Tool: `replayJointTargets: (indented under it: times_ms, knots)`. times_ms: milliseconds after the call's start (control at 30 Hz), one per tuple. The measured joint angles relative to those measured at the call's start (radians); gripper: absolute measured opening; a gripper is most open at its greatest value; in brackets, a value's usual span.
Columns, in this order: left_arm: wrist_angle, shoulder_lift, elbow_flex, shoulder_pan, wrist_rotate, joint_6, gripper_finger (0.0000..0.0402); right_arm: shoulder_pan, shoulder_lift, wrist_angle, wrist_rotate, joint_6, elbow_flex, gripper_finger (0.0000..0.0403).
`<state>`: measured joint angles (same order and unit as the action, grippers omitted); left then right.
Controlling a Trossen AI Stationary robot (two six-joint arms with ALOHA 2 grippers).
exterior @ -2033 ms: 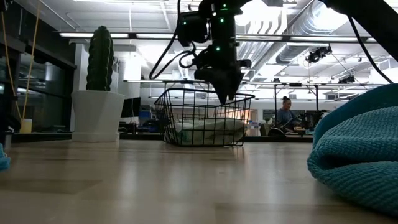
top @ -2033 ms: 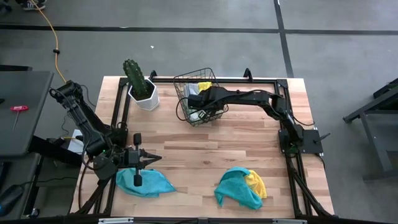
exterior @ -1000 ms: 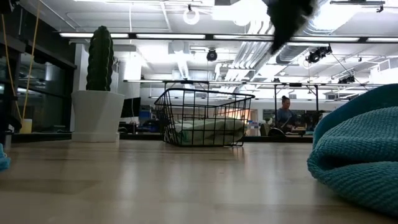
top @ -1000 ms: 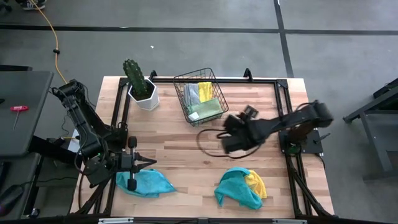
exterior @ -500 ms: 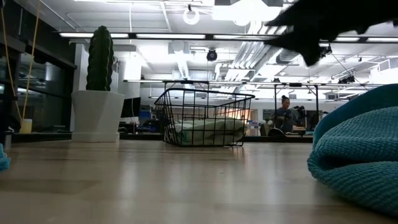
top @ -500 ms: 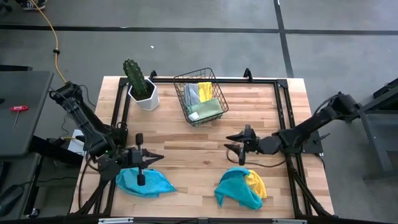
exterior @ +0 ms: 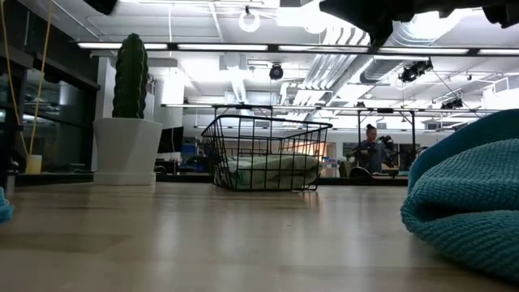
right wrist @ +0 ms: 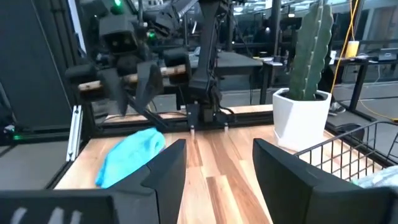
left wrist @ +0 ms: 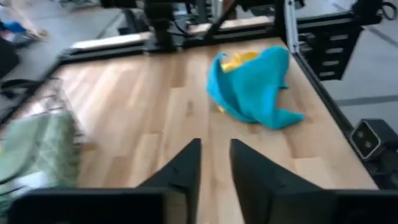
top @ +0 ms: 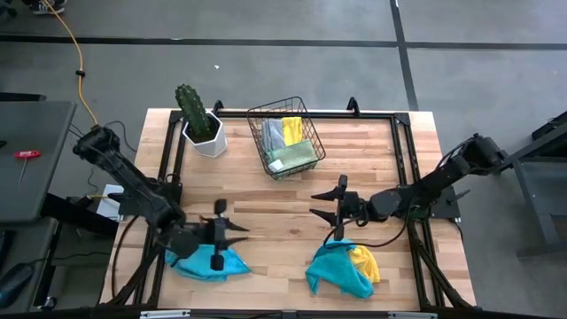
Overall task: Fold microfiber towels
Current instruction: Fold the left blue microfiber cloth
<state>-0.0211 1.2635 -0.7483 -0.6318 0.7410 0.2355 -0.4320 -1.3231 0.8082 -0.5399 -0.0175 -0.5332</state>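
Note:
A crumpled teal towel (top: 199,262) lies on the table at the near left; it also shows in the right wrist view (right wrist: 127,158). A teal towel bunched over a yellow one (top: 341,266) lies near the front edge, right of centre, and shows in the left wrist view (left wrist: 255,84). My left gripper (top: 241,235) hovers at the first towel's far right, pointing right, its fingers (left wrist: 214,146) narrowly apart and empty. My right gripper (top: 312,206) hovers just beyond the pile, pointing left, open and empty (right wrist: 217,146).
A black wire basket (top: 257,115) at the back centre holds yellow, grey and light green towels (top: 292,142). A cactus in a white pot (top: 199,120) stands to its left. Black rails (top: 403,159) run along the table's left, right and far sides. Bare wood lies between the grippers.
My right arm has drawn back toward the table's right edge, and its gripper has come toward the near edge, over the far side of the teal and yellow pile. My left gripper has gone slightly toward the table's right edge, still over the teal towel's right part. The towels have not moved.

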Motion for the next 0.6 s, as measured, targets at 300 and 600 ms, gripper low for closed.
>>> replayJointTargets:
  times_ms: [300, 600]
  knots:
    - [-0.140, 0.259, -0.150, 0.103, -0.456, 0.059, 0.0203, 0.006, 0.000, -0.024, -0.004, -0.001, -0.009, 0.0177]
    - [-0.504, 0.477, -0.372, 0.071, -0.685, -0.030, 0.0216, 0.034, 0.000, -0.026, -0.006, -0.010, -0.009, 0.0177]
